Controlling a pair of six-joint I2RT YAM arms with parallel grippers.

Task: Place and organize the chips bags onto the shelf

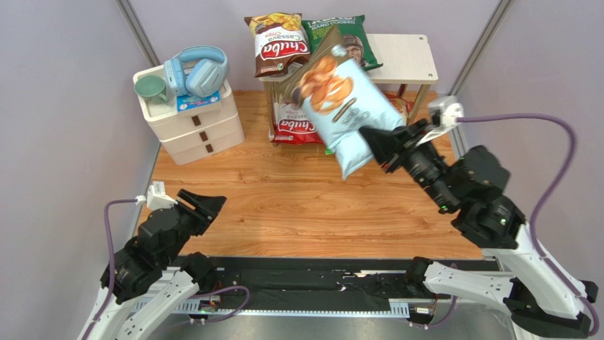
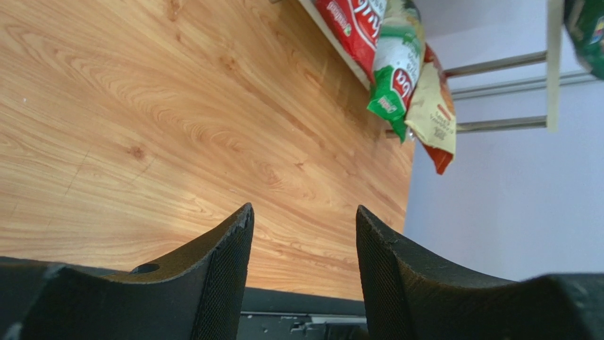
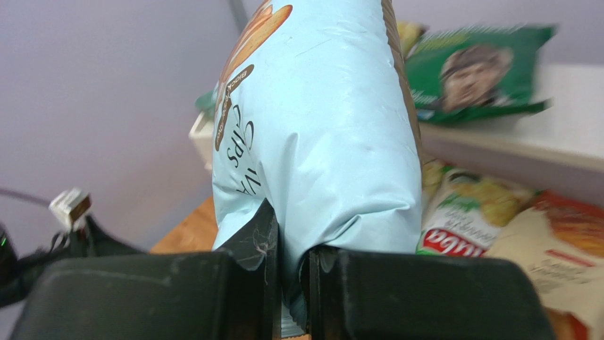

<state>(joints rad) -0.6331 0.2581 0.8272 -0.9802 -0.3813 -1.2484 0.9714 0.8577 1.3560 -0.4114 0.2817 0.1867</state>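
While the right jaws are clenched on one end of the light blue bag [image 1: 340, 106], the bag hangs tilted in the air, just in front of the shelf [image 1: 407, 60] at the far edge of the worktop [image 1: 283, 205]. Brown Chuba bag [image 1: 280, 46] and dark green bag [image 1: 347, 35] lie on the top board. Red Chuba bag [image 1: 298, 127], green bag [image 2: 393, 85] and cream-orange bag [image 2: 434, 113] sit on the lower tier. Left jaws released, gripping nothing, well above the worktop near the near left corner.

The shelf [image 1: 407, 60] top lies bare right of bags [image 1: 347, 35].
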